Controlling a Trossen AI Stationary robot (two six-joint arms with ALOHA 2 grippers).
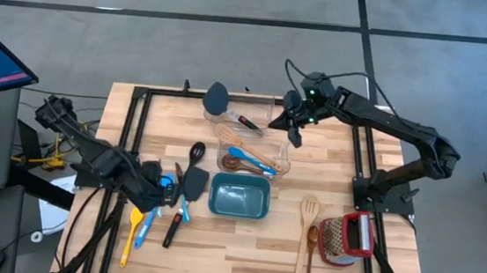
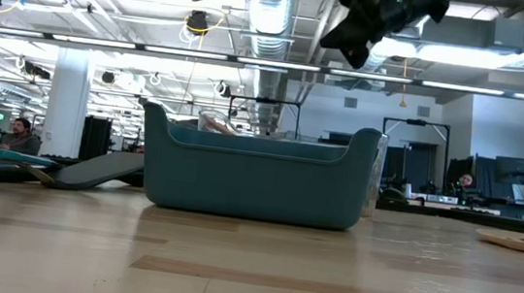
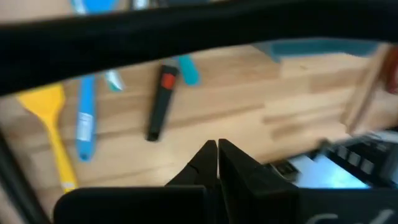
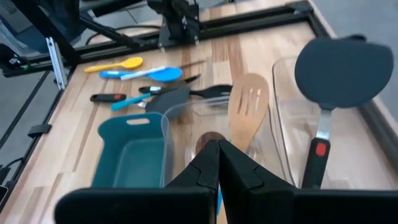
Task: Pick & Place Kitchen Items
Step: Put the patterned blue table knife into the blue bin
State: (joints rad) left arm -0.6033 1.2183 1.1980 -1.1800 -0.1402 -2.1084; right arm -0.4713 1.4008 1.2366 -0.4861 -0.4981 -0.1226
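The low view hides most utensils behind the teal tub (image 2: 259, 177). Just below the closed, empty right gripper (image 1: 296, 129), the clear container (image 1: 255, 151) holds wooden and blue spoons (image 1: 250, 162). The closed, empty left gripper (image 1: 156, 201) moves high above the loose utensils (image 1: 181, 197), near the table (image 1: 215, 258) edge.
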